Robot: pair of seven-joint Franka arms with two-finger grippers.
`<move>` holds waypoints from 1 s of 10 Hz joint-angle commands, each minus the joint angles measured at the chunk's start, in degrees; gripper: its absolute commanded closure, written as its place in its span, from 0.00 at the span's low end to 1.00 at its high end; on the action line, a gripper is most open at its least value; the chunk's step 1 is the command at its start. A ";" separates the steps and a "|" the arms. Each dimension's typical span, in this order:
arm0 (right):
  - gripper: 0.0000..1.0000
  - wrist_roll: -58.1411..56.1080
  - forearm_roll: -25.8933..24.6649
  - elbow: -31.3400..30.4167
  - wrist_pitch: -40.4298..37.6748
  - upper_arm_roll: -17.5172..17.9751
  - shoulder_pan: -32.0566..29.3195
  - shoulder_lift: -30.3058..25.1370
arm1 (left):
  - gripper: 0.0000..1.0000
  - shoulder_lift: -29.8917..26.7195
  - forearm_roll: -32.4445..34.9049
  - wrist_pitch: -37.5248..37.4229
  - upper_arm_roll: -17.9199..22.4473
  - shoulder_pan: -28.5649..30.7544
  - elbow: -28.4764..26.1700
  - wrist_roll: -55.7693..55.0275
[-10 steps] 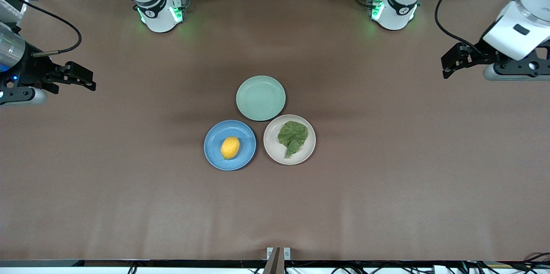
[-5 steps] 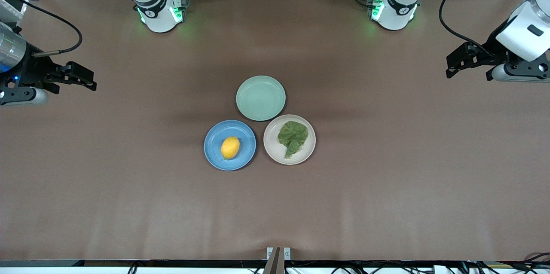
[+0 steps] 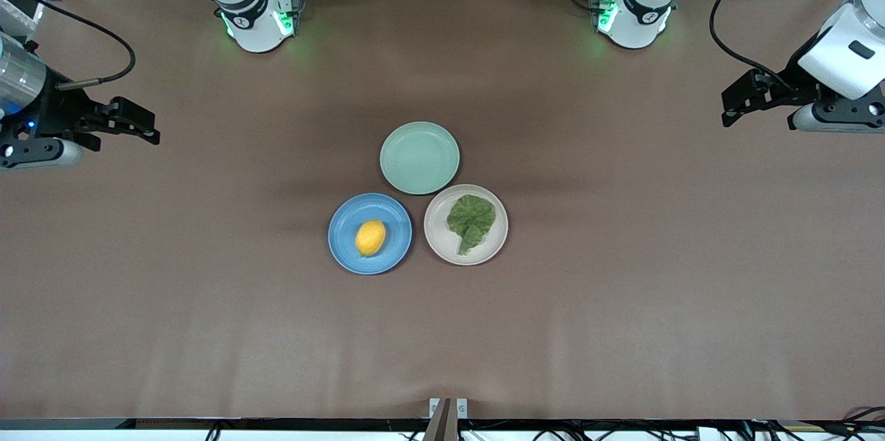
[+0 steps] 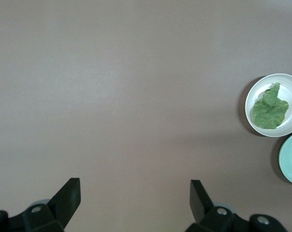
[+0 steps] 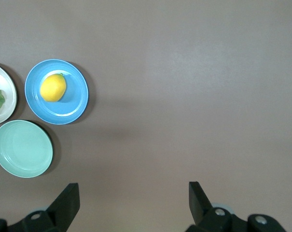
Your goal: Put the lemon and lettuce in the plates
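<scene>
The lemon (image 3: 370,238) lies in the blue plate (image 3: 344,247); it also shows in the right wrist view (image 5: 53,87) on that plate (image 5: 76,104). The lettuce (image 3: 471,220) lies flat in the beige-pink plate (image 3: 435,237); the left wrist view shows the leaf (image 4: 270,108) in its plate (image 4: 290,87). My left gripper (image 3: 731,104) is open and empty, up over the left arm's end of the table. My right gripper (image 3: 140,126) is open and empty over the right arm's end. Both hang well away from the plates.
An empty pale green plate (image 3: 420,157) sits close to the two other plates, farther from the front camera; it shows in the right wrist view (image 5: 22,149) and partly in the left wrist view (image 4: 291,159). The brown table (image 3: 622,303) is bare elsewhere.
My left gripper has drawn back a little toward the left arm's end of the table. My right gripper has shifted slightly. The lemon, lettuce and plates have not moved.
</scene>
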 commanded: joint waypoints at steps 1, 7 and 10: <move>0.00 0.94 -1.59 -1.98 0.60 -0.03 0.22 -1.83 | 0.00 -0.72 1.45 -0.39 -0.13 0.12 -0.11 0.59; 0.00 0.94 -1.68 -2.25 -0.01 0.06 0.13 -2.10 | 0.00 -0.46 1.37 -0.48 -0.13 0.12 -0.11 0.51; 0.00 0.94 -1.68 -2.33 -0.01 -0.03 0.22 -2.18 | 0.00 -0.54 1.37 -0.39 0.04 0.21 -0.10 0.51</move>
